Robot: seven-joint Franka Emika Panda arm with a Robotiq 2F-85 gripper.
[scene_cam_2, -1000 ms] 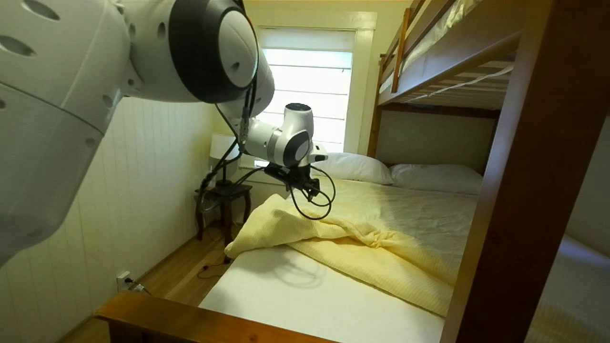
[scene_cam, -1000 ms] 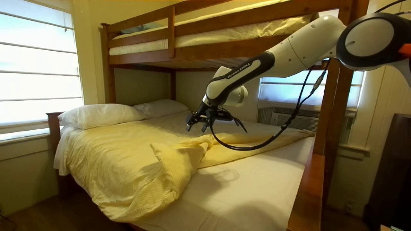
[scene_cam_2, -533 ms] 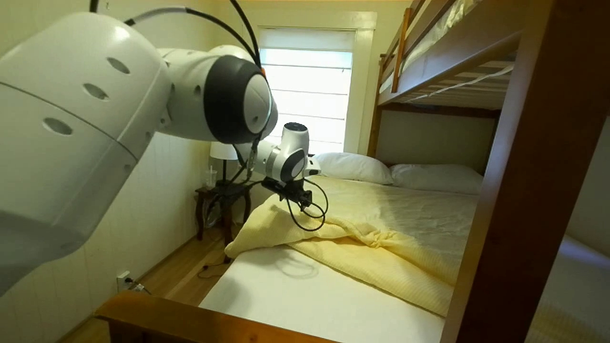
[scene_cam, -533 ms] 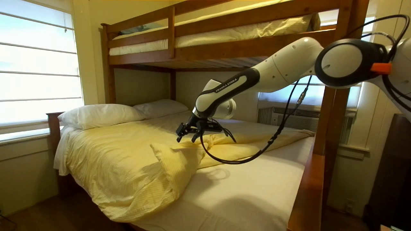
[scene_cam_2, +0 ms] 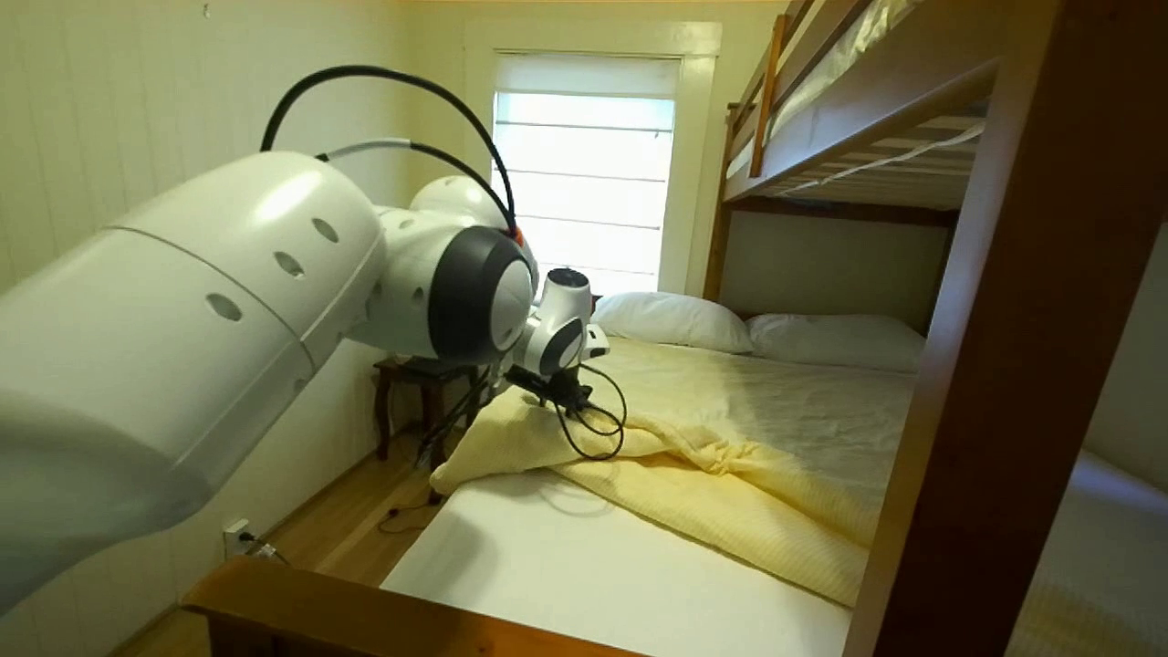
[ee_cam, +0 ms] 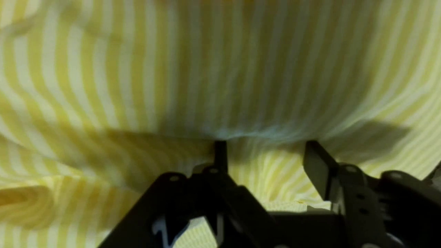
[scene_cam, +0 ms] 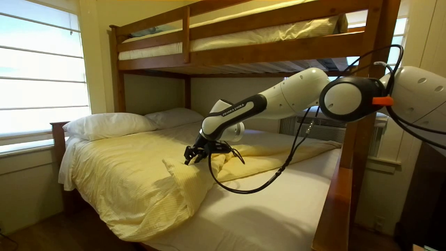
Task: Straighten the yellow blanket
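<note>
admittedly, the fingers (ee_cam: 320,172) stand wide apart; whether they touch the shadowed yellow blanket (ee_cam: 258,69) i cannot tell.

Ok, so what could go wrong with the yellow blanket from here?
The jaws stand open right by a fold of the yellow blanket; they might pinch too little and slip. The black cable hangs in a loop and could snag on the fabric. Pulling might also tighten the twisted bunch.

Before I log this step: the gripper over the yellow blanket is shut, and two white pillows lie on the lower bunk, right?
Not shut: the wrist view shows the gripper open over the yellow blanket, fingers apart. Two white pillows do lie on the lower bunk.
</note>
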